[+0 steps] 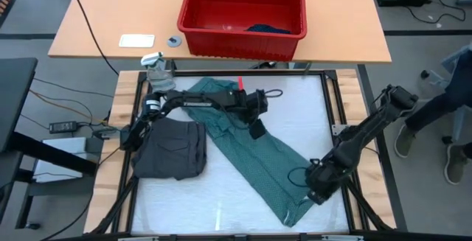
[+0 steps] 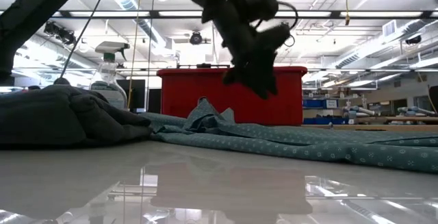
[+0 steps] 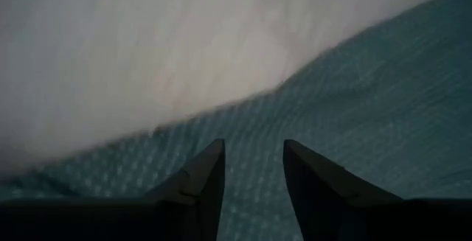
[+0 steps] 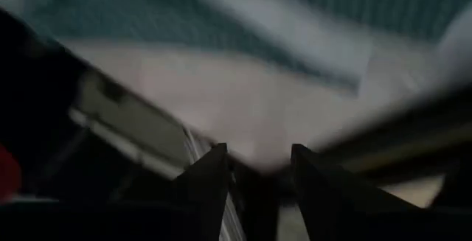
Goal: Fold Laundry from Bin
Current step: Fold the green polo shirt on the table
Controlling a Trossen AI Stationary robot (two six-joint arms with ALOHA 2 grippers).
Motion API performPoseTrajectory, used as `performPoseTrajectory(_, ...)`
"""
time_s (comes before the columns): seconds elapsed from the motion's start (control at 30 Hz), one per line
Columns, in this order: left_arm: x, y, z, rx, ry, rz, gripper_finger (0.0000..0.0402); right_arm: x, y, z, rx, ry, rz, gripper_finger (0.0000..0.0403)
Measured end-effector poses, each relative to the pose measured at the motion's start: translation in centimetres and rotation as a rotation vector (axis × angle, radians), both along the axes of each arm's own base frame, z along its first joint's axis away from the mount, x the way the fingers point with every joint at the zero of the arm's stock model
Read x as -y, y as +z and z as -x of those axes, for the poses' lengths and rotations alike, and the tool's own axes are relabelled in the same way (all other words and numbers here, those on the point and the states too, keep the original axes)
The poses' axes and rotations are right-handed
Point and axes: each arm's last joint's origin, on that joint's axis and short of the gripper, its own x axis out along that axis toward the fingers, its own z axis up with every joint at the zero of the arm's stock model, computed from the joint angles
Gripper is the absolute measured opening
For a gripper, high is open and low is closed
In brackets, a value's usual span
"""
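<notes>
Teal-green dotted garment [image 1: 254, 156] lay spread diagonally across the white worktop [image 1: 310, 116], bunched at its far end, apart from a folded dark grey piece [image 1: 171, 149] near the left edge. Red bin [image 1: 243, 12] stood beyond on a wooden table [image 1: 103, 20], with a dark blue piece [image 1: 267, 29] left inside.

Left tool [image 1: 256, 125] hovered above the teal cloth, fingers [image 3: 203, 186] parted, pinching nothing. Right tool [image 1: 318, 189] hovered beside the near hem, fingers [image 4: 203, 186] spread, empty.

Judged soft, light, limp and prone to wrinkling; best pinched at corners or hems, with both tools pulling taut before any fold.
</notes>
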Motion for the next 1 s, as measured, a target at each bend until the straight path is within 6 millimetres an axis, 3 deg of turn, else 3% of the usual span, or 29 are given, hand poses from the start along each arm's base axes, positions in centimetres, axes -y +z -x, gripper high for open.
performPoseTrajectory(0.1, -0.9, 1.2, 0.4, -0.02, 0.015, 0.014, 0.0143, 1.6, -0.5, -0.9, 0.114, -0.062, 0.129, 0.0155)
performPoseTrajectory(0.3, -3.5, 3.7, 1.4, -0.019, 0.065, 0.041, 0.0143, 4.8, -5.4, -3.1, 0.167, -0.104, 0.307, 0.0137)
performPoseTrajectory(0.43, -4.7, 4.2, 2.2, -0.06, 0.096, 0.046, 0.0143, 5.1, -7.1, -3.8, 0.151, -0.157, 0.345, 0.0122)
performPoseTrajectory(0.57, -5.2, 4.7, 3.3, -0.114, 0.126, 0.03, 0.0143, 3.4, -7.3, -3.9, 0.087, -0.146, 0.273, 0.0106)
performPoseTrajectory(0.77, -5.4, 4.6, 4.6, -0.219, 0.146, 0.032, 0.0143, -0.9, -6.4, -3.4, 0.063, -0.147, 0.082, 0.0096)
performPoseTrajectory(0.9, -6.4, 4.7, 4.9, -0.21, 0.143, 0.018, 0.0143, -2.9, -4.9, -2.6, 0.068, -0.163, 0.007, 0.0097)
performPoseTrajectory(1.0, -7.8, 4.9, 5.0, -0.173, 0.109, -0.023, 0.0143, -3.3, -3.3, -2.6, 0.149, -0.194, 0.007, 0.01)
